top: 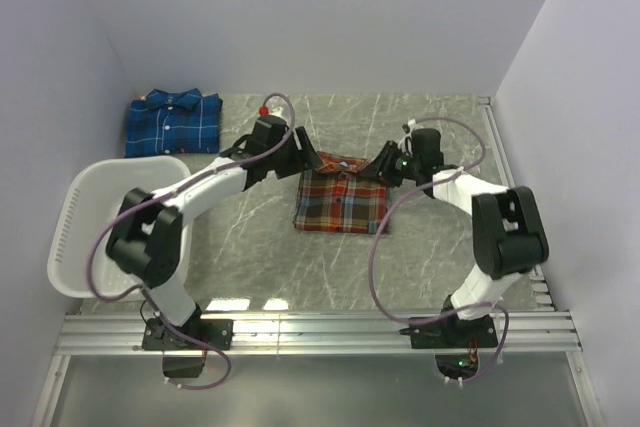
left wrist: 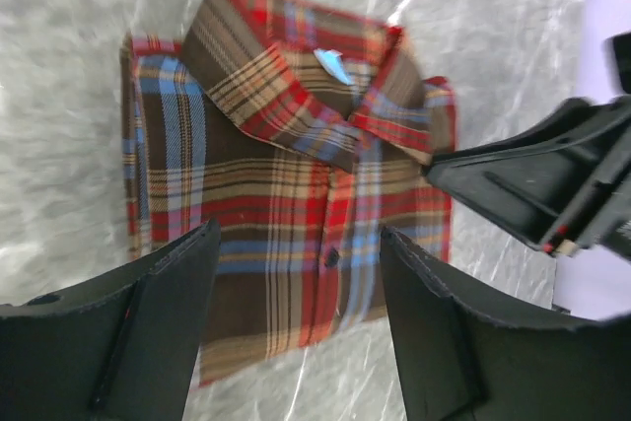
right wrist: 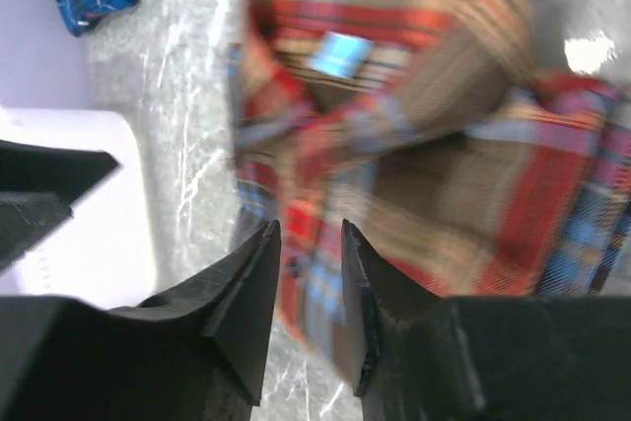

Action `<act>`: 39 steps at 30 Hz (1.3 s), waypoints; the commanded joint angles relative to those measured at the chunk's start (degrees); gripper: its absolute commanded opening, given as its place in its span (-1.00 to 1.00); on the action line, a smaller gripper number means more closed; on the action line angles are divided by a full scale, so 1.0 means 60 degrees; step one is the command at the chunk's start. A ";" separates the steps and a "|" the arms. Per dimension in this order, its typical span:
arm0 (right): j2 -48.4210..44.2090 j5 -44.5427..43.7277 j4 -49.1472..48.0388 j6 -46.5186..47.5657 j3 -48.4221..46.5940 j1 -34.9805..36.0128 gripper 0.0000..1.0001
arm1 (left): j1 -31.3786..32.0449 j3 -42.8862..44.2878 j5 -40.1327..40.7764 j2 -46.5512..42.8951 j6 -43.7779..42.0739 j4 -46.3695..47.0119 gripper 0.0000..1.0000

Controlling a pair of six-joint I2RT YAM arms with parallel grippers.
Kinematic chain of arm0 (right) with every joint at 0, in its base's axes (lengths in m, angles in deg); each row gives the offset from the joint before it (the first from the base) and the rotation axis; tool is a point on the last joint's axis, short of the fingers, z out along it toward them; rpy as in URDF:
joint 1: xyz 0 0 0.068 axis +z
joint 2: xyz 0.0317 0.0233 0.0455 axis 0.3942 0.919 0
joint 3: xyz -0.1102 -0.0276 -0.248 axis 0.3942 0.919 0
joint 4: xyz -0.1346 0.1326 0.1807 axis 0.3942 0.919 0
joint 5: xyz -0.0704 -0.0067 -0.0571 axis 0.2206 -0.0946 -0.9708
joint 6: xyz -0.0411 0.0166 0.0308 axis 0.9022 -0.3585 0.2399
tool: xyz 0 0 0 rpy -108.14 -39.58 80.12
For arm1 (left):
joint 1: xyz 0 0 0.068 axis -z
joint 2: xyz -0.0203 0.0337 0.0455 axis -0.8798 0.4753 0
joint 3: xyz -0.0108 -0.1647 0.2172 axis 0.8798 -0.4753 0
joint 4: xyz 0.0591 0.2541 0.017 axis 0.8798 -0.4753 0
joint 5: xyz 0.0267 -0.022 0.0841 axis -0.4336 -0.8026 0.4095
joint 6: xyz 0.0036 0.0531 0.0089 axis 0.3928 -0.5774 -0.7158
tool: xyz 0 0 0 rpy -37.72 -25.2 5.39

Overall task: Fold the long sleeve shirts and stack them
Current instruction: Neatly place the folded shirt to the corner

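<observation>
Left gripper [left wrist: 301,239]: released, fingers spread wide with nothing between them; it hovers over the collar end of the red shirt [top: 340,202], at that shirt's 11 o'clock corner in the top view.
Right gripper [right wrist: 308,232]: fingers narrowly parted; no cloth seen pinched, though this view is blurred. It is at the shirt's 1 o'clock corner.
Red shirt: folded into a compact rectangle, collar toward 12 o'clock. It lies flat at the centre of the table [top: 260,247], between the two grippers.
Blue shirt [top: 172,124]: folded, at 10 o'clock from the red one and well apart from it, near the back wall.
Basket [top: 68,232]: white, at 8 o'clock from the red shirt, on the table's left edge.
Handling: judged light, soft and limp. The layers would likely slide and sag if lifted from a single point. Not fragile.
Hold: probably best at both collar-end corners together, pinching through every layer so the fold keeps.
Arm pose: both arms reach forward and inward with elbows raised and wrists pitched down at the collar end, roughly mirroring each other.
</observation>
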 commanded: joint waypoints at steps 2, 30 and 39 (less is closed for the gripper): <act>0.1178 0.1915 -0.2732 -0.1527 0.0893 -0.0694 -0.27 | 0.0017 -0.0269 -0.0684 0.1020 0.1102 0.1446 0.42; 0.1914 0.0422 -0.2178 -0.1515 0.0675 -0.1867 -0.28 | 0.0017 -0.1076 -0.0348 0.2488 0.1645 0.1696 0.42; -0.0794 0.0977 -0.0479 -0.0577 0.1158 -0.1955 -0.28 | 0.0002 -0.1032 -0.0143 0.2430 0.1630 0.1681 0.43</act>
